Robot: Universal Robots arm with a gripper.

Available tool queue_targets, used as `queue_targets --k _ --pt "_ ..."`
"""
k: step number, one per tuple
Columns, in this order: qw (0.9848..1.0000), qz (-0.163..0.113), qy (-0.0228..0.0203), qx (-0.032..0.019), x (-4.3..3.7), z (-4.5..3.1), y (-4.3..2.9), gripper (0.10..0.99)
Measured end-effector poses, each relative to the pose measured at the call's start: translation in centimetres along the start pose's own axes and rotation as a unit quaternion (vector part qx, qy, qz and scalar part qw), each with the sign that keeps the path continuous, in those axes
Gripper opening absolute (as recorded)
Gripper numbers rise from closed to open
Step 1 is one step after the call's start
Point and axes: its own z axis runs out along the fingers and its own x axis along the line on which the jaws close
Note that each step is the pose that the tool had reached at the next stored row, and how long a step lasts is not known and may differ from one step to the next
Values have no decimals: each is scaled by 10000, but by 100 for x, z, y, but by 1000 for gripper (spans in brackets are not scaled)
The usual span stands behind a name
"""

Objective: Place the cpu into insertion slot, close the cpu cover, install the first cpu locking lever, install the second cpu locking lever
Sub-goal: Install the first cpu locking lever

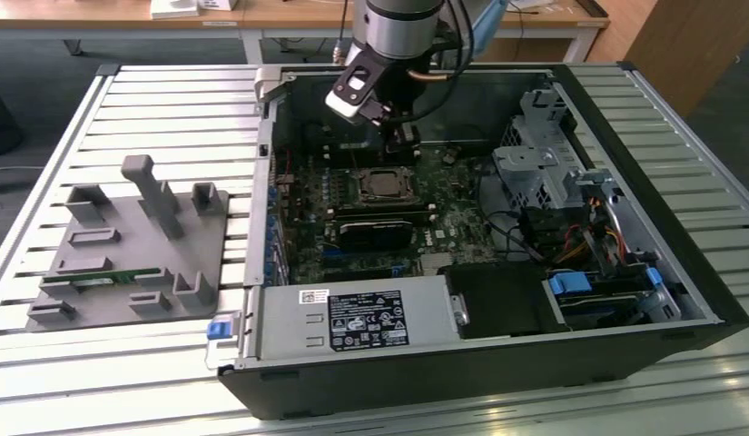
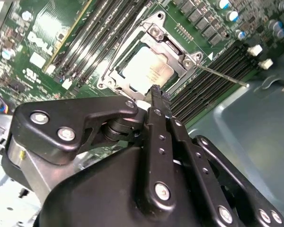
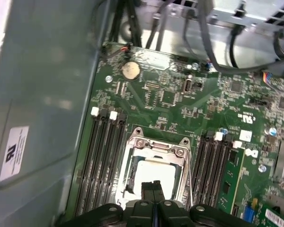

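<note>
The cpu [image 2: 146, 71] shows its silver face [image 3: 157, 174] lying flat in the insertion slot [image 1: 383, 185] on the green motherboard. The cpu cover [image 2: 176, 56], a silver frame [image 3: 156, 147], lies down over the chip's edges. One thin locking lever [image 2: 223, 77] sticks out sideways from the socket's corner over the memory slots. A second thin lever [image 2: 124, 41] runs along the opposite side of the socket. My gripper [image 2: 155, 91] hovers just above the socket's edge, fingertips [image 3: 153, 185] pressed together, shut and holding nothing. In the exterior view the gripper [image 1: 396, 143] hangs just behind the socket.
Long black memory slots [image 3: 104, 161] flank the socket on both sides. The case wall [image 3: 42, 94] stands close by. Drive cages and cables [image 1: 556, 173] fill the exterior view's right, a power supply [image 1: 356, 320] the front. A grey fixture tray [image 1: 132, 245] lies outside the case.
</note>
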Motion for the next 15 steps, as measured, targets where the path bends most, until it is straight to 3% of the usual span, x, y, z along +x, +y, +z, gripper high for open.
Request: queue_targets --k 7,15 --pt "9981 -619 17 14 0 0 0 106" --pt "9921 -1253 17 41 0 10 0 106"
